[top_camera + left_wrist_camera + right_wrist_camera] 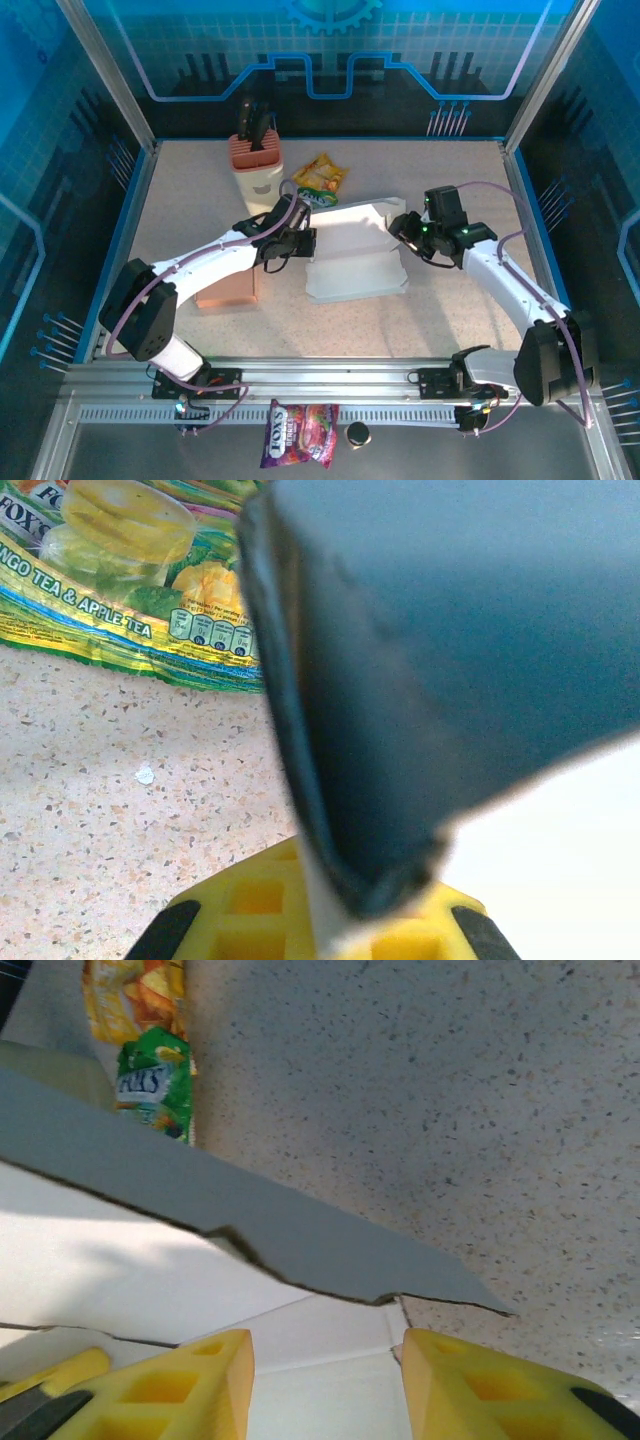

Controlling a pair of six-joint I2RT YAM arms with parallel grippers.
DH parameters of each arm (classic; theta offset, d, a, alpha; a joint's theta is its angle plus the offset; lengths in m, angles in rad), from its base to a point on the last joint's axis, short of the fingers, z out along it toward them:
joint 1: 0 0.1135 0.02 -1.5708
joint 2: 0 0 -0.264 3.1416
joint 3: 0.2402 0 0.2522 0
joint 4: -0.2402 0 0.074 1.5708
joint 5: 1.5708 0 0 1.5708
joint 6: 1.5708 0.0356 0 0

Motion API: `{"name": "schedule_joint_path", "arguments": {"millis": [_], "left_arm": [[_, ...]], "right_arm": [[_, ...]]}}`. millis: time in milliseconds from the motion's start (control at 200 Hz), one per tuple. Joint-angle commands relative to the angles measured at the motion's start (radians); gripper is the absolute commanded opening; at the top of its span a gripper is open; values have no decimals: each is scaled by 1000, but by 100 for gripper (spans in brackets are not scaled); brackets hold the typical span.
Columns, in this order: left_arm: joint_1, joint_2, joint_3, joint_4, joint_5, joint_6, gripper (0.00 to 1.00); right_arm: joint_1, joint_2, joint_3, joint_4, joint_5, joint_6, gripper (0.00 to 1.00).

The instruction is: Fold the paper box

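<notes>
The white paper box (355, 265) lies part-folded in the middle of the table, one long flap raised along its far side. My left gripper (297, 243) is at the box's left end, shut on a thin sheet edge of the box. In the left wrist view that sheet runs between the yellow fingers (250, 905), and a shadowed flap (480, 630) looms close above. My right gripper (403, 228) hangs at the box's right end. Its yellow fingers (190, 1390) stand open over a white panel (100, 1250), just short of the grey flap edge (300, 1230), with nothing held.
A cream holder with dark handles (257, 160) stands at the back left, and a yellow candy bag (320, 178) lies just behind the box. An orange block (228, 285) sits left of the box under my left arm. Another candy bag (300, 435) and a black cap (357, 434) rest on the front rail.
</notes>
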State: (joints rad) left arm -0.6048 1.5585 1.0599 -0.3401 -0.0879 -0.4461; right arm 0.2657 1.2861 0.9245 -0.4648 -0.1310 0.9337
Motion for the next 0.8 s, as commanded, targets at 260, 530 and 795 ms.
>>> {"name": "schedule_joint_path", "arguments": {"millis": [260, 530, 795], "left_arm": [[6, -12, 61, -19, 39, 10, 0], [7, -4, 63, -14, 48, 9, 0], [5, 4, 72, -11, 52, 8, 0]], "right_arm": [[-4, 49, 14, 16, 23, -42, 43], [7, 52, 40, 34, 18, -50, 32], [50, 98, 73, 47, -23, -87, 34]]}}
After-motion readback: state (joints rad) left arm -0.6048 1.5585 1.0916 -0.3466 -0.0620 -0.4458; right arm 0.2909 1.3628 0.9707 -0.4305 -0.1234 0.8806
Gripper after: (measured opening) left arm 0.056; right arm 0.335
